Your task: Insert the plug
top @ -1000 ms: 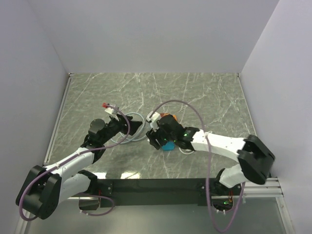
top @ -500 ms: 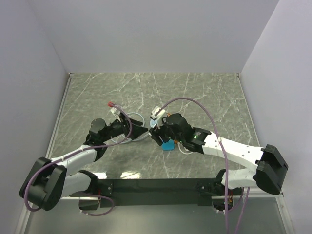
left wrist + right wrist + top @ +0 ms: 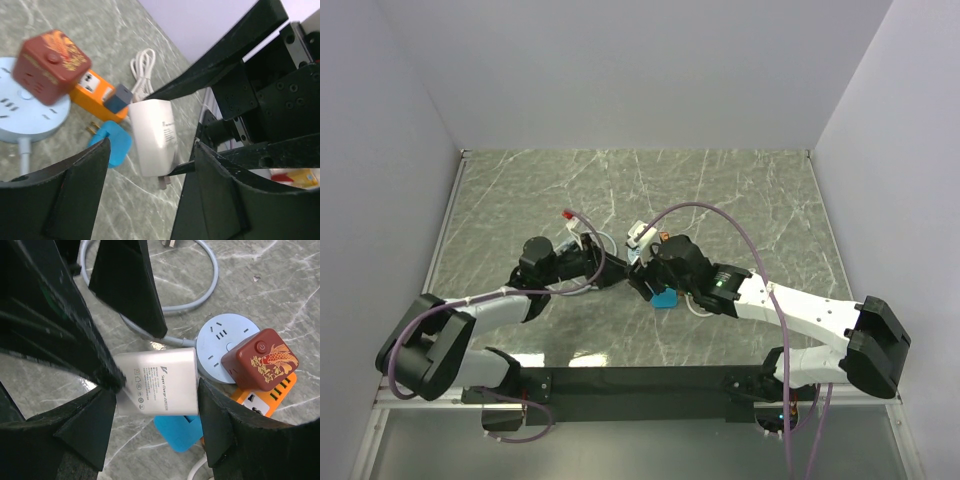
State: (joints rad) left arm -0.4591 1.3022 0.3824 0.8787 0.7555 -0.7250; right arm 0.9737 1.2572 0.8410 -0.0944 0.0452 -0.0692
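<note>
The white charger plug (image 3: 157, 380) lies lengthwise between my right gripper's (image 3: 156, 390) fingers, which press on both of its ends, above the table. In the left wrist view the charger (image 3: 152, 135) hangs with its prongs pointing down. My left gripper (image 3: 152, 144) is open and straddles it without a clear grip. One left finger (image 3: 107, 372) overlaps the charger's corner. The round white socket (image 3: 225, 345) lies just beyond, also seen in the left wrist view (image 3: 25, 115). In the top view both grippers, left (image 3: 610, 265) and right (image 3: 638, 275), meet at the table's middle.
A red cube adapter (image 3: 260, 360) sits on an orange adapter (image 3: 272, 395) beside the socket. A blue plug (image 3: 180, 432) lies under the charger, also in the top view (image 3: 665, 298). A white cable (image 3: 205, 285) loops behind.
My left arm has reached right until its open fingers straddle the charger. My right arm shifted early on, then held nearly still with the charger.
</note>
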